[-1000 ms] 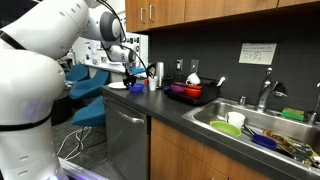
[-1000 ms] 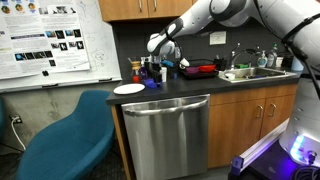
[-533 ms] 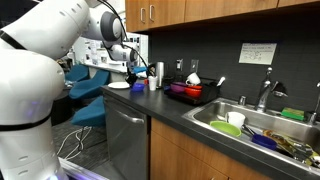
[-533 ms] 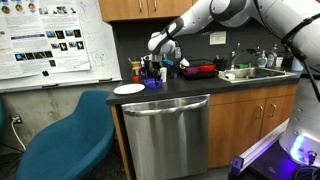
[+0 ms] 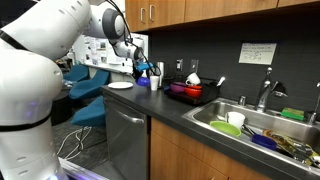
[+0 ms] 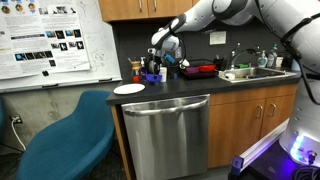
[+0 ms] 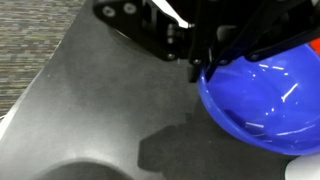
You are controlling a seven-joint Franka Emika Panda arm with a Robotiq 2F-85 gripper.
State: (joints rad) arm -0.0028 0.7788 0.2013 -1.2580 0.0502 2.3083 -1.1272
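In the wrist view my gripper (image 7: pixel 204 62) comes in from the top and is shut on the rim of a shiny blue bowl (image 7: pixel 265 100). One finger is outside the rim and the other inside. The bowl hangs a little above the dark countertop (image 7: pixel 90 110) and casts a shadow on it. In both exterior views the gripper (image 5: pixel 140 68) (image 6: pixel 160 60) is over the far end of the counter, with the blue bowl (image 5: pixel 143 79) (image 6: pixel 153 75) under it. A white plate (image 5: pixel 119 86) (image 6: pixel 129 89) lies beside it.
A red dish (image 5: pixel 185 91) (image 6: pixel 200 70) stands further along the counter. The sink (image 5: pixel 250 125) holds several dishes. Bottles and cups crowd the back wall by the gripper. A dishwasher (image 6: pixel 165 130) sits under the counter and a blue chair (image 6: pixel 70 135) stands beside it.
The jaws have closed on the blue bowl's rim. The gripper has risen slightly and moved toward the back wall, lifting the bowl off the counter.
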